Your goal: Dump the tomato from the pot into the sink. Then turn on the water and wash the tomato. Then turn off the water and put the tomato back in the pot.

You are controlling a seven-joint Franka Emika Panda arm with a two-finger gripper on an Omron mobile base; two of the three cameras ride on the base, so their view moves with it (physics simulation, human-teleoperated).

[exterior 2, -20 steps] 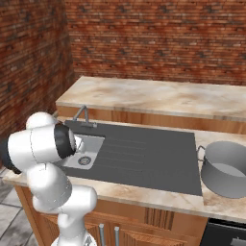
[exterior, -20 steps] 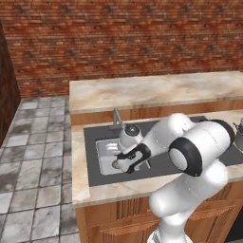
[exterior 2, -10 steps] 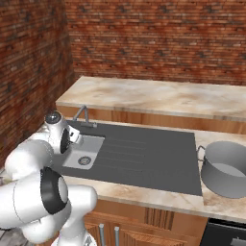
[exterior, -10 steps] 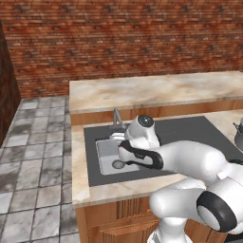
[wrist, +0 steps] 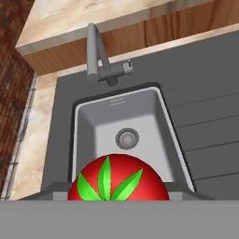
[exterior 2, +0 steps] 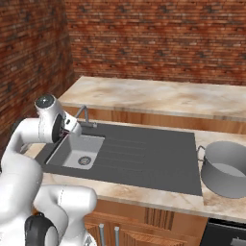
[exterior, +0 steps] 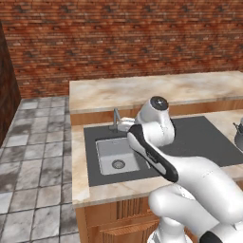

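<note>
The red tomato (wrist: 119,179), green stem top facing the camera, sits low in the hand view between the jaws of my gripper (wrist: 119,192), which is shut on it. It hangs above the near side of the light grey sink (wrist: 91,135), whose round drain lies bare below. My hand (exterior: 125,125) hovers over the basin (exterior: 107,152) close to the faucet (exterior: 115,117); from the right base view the hand (exterior 2: 72,124) is above the sink (exterior 2: 72,150). The grey pot (exterior 2: 226,167) stands on the counter at the far right, and its handle shows at the edge (exterior: 237,133).
The slim faucet (wrist: 97,56) rises behind the basin, with no stream from it. A ribbed dark drainboard (exterior 2: 144,153) stretches right of the sink. A raised counter (exterior 2: 158,96) and brick wall lie behind. My own arm (exterior: 156,156) crosses the sink plate's front.
The hand has risen out of the basin with the tomato in it, and the arm's elbow has swung back toward the base. The pot has not moved.
</note>
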